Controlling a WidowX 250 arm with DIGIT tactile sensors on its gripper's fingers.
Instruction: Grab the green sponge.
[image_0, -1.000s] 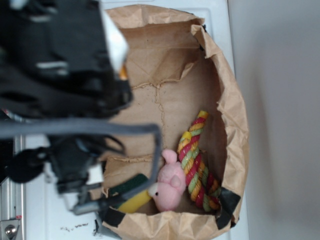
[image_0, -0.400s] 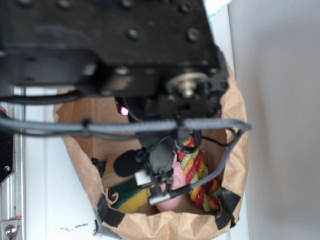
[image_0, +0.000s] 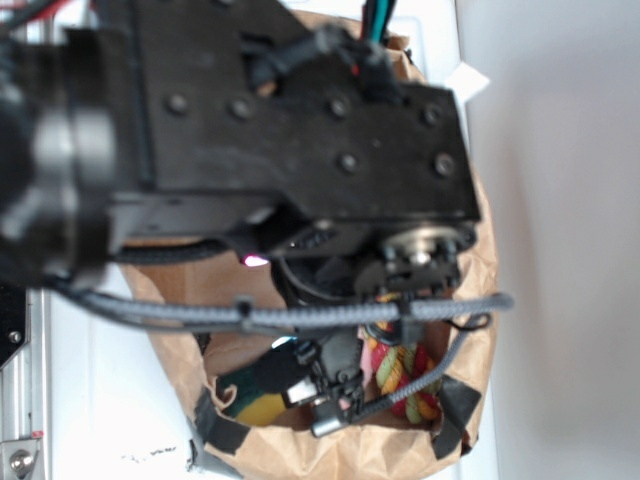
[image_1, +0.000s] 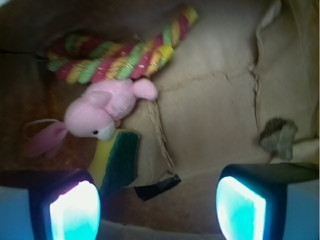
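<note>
**Sponge sits at bag's edge, jaws wide, nothing held yet**

The green sponge (image_1: 116, 161) lies on the floor of the paper bag (image_1: 215, 115), hard by the bag's near wall and toward one bottom corner. In the wrist view I see the dark green scouring face turned up and a yellow foam strip along its left side; in the exterior view it shows at the bag's lower-left corner (image_0: 256, 392), partly hidden by the arm.

Handling, my read: light, soft foam, compresses easily, not fragile, not slippery; the scour face should give decent grip. I'd pinch across the short width, one pad on the yellow flank and one on the opposite long edge, approx mid-length, and squeeze well in since foam gives. Taking it by a corner would prob let it fold and slip.

The pink plush pig (image_1: 102, 112) touches the sponge's far end, snout right at it, so a sloppy closure could catch plush instead. The braided rope (image_1: 120, 55) lies beyond the pig, w/ no contact to the sponge that I can see. A bit of black tape (image_1: 157, 186) sits just beside the sponge's near right corner.

Gripper (image_1: 157, 207): pads spread well apart, empty. The left fingertip (image_1: 75, 210) is near the sponge's near end; the right one is well off to the side, so I'd shift left before closing.
</note>
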